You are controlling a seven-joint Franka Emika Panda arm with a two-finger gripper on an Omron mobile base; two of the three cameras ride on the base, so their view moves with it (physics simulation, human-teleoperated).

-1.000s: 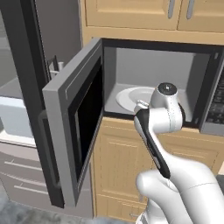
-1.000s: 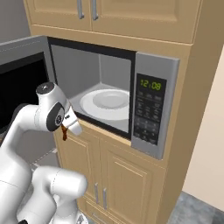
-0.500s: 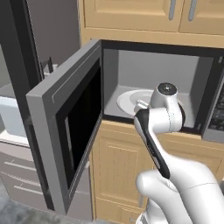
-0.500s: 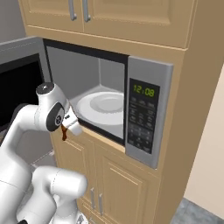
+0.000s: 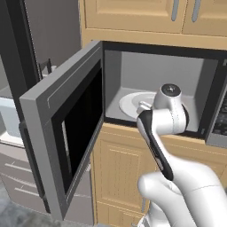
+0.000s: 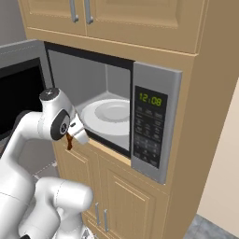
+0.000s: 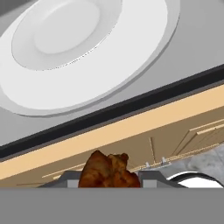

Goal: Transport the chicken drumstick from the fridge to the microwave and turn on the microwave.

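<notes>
The chicken drumstick [image 7: 109, 170] is a reddish-brown lump held between my gripper's [image 7: 109, 178] fingers. From the right base view, the drumstick [image 6: 69, 141] hangs under my gripper [image 6: 74, 135], just outside the microwave's [image 6: 151, 123] front lip, just below the left part of its opening. The microwave's door [image 5: 66, 128] stands swung wide to the left. Inside, the white turntable plate [image 7: 83, 48] lies bare, also seen as the plate [image 5: 133, 102] in the left base view. The fridge [image 5: 20, 62] stands at the far left, with a pale drawer [image 5: 9, 117] showing inside.
Wooden cabinet doors [image 6: 116, 200] run below the microwave and more cabinets [image 5: 133, 15] above it. The control panel [image 5: 220, 117] with a lit green clock sits right of the opening. The open door blocks the space to the left.
The whole picture has shifted in both base views, so the base has driven; the microwave now looks closer. The arm keeps its pose with the drumstick still gripped.
</notes>
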